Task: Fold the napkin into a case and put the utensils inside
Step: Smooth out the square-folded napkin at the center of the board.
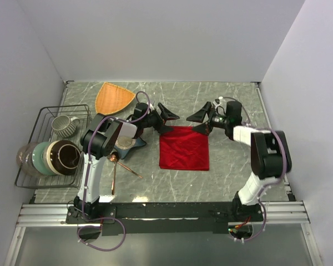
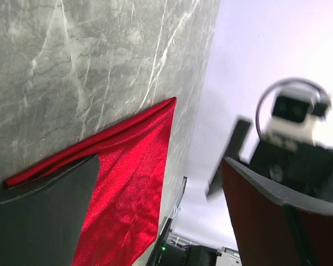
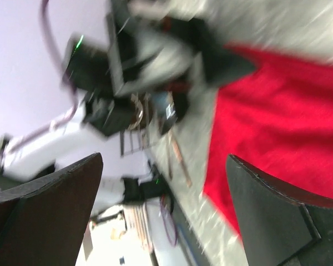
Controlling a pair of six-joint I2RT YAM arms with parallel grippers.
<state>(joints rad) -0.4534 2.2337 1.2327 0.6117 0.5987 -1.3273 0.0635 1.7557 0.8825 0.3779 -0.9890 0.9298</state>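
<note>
Napkin: the napkin lies flat at mid-worktop as a roughly square red patch. Your left wrist view shows a doubled layer along its far edge, so it looks folded at least once.
Case: not made yet; the cloth is too wide to be a narrow pocket.
Utensils: the utensils lie bare on the worktop, well to the left of the napkin, next to the left arm. None is on or in the cloth.
Left end effector: the left end effector is released, jaws wide, at the napkin's far-left corner with nothing between them. One finger overlaps the cloth edge in your wrist view; you cannot tell whether it touches.
Right end effector: the right end effector is likewise released and empty at the far-right corner.
Step in hand: folding, judged from both jaws set at the far edge.
Next move: you probably need the right jaw moved nearer along the napkin's right side, while the left stays put at the far-left corner.
Surroundings: blue star dish, orange plate and wire rack sit to the left, clear of the fold.
</note>
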